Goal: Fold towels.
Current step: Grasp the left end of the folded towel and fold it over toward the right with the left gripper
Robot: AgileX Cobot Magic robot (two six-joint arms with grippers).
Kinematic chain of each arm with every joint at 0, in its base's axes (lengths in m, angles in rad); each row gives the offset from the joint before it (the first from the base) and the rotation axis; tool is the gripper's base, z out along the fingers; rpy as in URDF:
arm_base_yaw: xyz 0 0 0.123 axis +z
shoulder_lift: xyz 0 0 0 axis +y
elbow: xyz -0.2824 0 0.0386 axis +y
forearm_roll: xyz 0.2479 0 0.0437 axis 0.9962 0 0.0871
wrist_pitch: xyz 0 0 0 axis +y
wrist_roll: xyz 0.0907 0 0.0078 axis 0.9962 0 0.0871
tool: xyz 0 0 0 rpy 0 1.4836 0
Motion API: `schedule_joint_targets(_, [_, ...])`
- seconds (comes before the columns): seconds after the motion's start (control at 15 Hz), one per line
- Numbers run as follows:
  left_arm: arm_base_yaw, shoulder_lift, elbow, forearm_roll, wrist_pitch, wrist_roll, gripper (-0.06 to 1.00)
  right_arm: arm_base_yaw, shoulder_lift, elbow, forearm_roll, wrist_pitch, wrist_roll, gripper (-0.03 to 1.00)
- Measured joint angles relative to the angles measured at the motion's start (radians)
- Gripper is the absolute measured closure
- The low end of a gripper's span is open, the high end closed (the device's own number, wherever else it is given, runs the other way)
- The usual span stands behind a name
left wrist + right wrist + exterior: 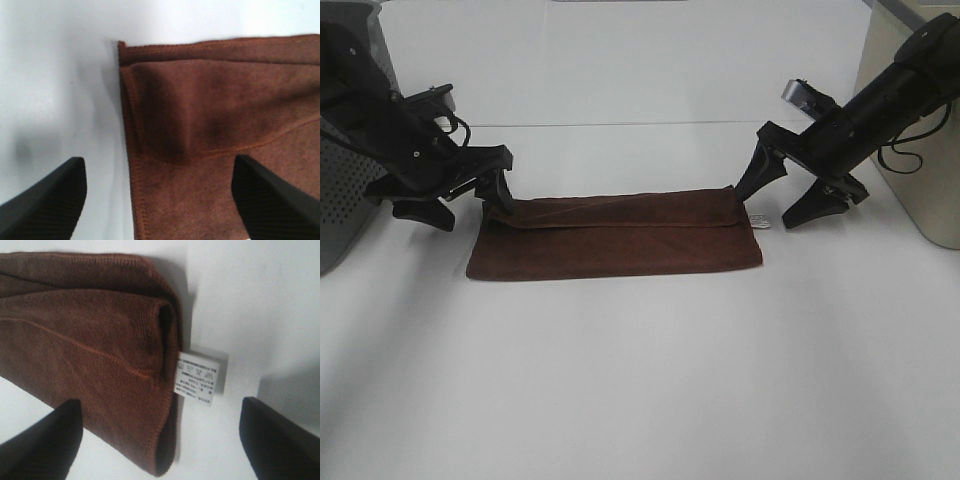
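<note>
White table (640, 380) holds the folded brown towel (615, 245) mid-frame; jaws at both ends stand wide apart, so the towel lies free and flat.

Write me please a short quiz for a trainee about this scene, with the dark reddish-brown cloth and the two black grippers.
1. True or false: the left gripper and the right gripper both clamp the dark reddish-brown microfibre towel.
2. The small white tag lies beside which gripper? A left, B right, C neither.
3. Fill in: the towel lies ____ into a long strip on the white table.
Key: 1 false, both grippers stand open; 2 B; 3 folded.
</note>
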Motion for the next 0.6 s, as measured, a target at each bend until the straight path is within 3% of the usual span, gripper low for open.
schedule_joint_targets(0.27, [0.036, 0.049, 0.000, -0.054, 0.033, -0.018, 0.18, 0.000, 0.000, 0.000, -0.027, 0.003, 0.002, 0.16])
schedule_joint_targets(0.47, [0.036, 0.079, -0.009, -0.254, 0.026, 0.095, 0.19, 0.000, 0.000, 0.000, -0.027, 0.002, 0.002, 0.16])
schedule_joint_targets(0.53, [0.035, 0.087, -0.011, -0.309, 0.028, 0.136, 0.23, 0.000, 0.000, 0.000, -0.031, 0.002, 0.002, 0.16])
schedule_joint_targets(0.6, [0.036, 0.095, -0.011, -0.335, 0.033, 0.152, 0.37, 0.000, -0.003, 0.000, -0.035, 0.001, 0.002, 0.16])
